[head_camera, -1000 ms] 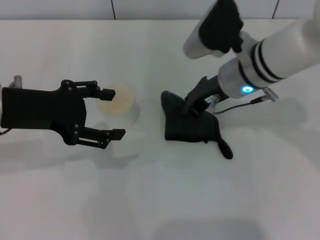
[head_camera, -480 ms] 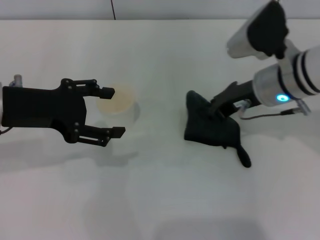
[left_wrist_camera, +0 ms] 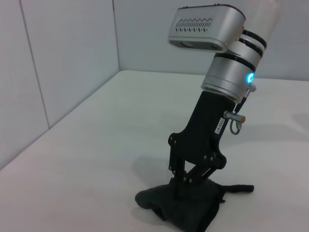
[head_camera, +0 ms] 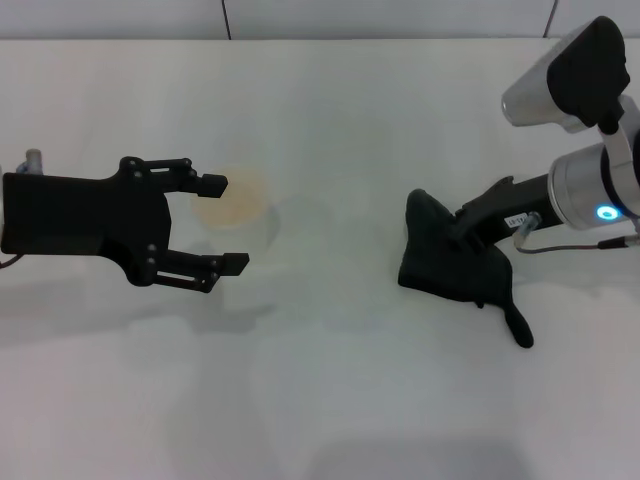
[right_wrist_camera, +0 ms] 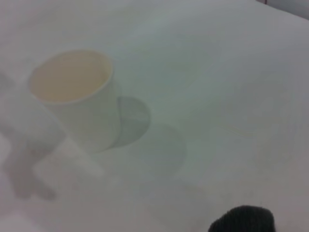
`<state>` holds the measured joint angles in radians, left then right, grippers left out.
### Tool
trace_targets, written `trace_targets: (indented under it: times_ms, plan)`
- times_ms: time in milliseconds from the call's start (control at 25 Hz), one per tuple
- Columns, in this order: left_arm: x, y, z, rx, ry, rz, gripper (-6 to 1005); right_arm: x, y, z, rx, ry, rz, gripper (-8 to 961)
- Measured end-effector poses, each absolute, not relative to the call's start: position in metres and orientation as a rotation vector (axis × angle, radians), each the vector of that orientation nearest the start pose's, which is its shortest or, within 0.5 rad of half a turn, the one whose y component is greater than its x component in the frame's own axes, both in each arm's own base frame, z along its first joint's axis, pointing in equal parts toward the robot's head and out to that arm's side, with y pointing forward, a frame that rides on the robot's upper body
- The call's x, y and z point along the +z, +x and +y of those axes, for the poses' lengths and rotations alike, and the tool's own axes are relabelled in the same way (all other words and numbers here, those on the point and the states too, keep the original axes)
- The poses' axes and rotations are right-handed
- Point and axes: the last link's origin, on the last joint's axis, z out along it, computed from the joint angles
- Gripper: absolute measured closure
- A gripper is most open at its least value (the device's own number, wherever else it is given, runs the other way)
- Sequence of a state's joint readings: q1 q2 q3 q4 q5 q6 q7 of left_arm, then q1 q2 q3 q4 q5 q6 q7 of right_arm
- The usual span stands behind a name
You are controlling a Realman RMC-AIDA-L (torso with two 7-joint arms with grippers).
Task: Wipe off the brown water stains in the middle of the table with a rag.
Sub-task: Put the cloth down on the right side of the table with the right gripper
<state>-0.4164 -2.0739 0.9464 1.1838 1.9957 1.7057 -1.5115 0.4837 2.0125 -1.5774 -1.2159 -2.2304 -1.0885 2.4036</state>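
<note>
Right hand (head_camera: 462, 232) clamped on crumpled near-black cloth rag (head_camera: 450, 265), pressed to white bench (head_camera: 330, 380) — left hand (head_camera: 228, 224) apart beside white paper cup (head_camera: 232, 200). Risk: bumping cup — spill.

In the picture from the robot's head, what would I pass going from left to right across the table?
Left hand, open → white cup just past its fingers → bare stretch of table → dark rag → right hand, pressing down on the rag's top, so the two overlap.
</note>
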Motion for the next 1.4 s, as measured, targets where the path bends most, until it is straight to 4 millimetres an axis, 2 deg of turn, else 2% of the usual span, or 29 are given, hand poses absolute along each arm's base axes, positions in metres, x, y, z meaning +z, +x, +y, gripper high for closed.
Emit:
trace_targets:
  times_ms: [360, 560, 840, 1080, 1280, 1400]
  plan:
    - [0.043, -0.220, 0.315, -0.399, -2.902, -0.189, 109, -0.017, 0.207, 0.360, -0.074, -2.621, 0.866, 870]
    - [0.043, -0.219, 0.317, -0.399, -2.900, -0.184, 109, 0.003, 0.224, 0.351, -0.074, -2.628, 0.934, 870]
    - [0.043, -0.218, 0.318, -0.402, -2.896, -0.182, 109, 0.011, 0.238, 0.341, -0.096, -2.668, 0.972, 870]
    - [0.042, -0.216, 0.318, -0.416, -2.893, -0.177, 109, 0.012, 0.241, 0.337, -0.104, -2.692, 0.987, 870]
    - [0.043, -0.216, 0.318, -0.421, -2.890, -0.179, 109, 0.012, 0.239, 0.335, -0.094, -2.712, 0.972, 696]
    - [0.044, -0.216, 0.317, -0.439, -2.883, -0.182, 109, 0.012, 0.237, 0.334, -0.082, -2.718, 0.965, 635]
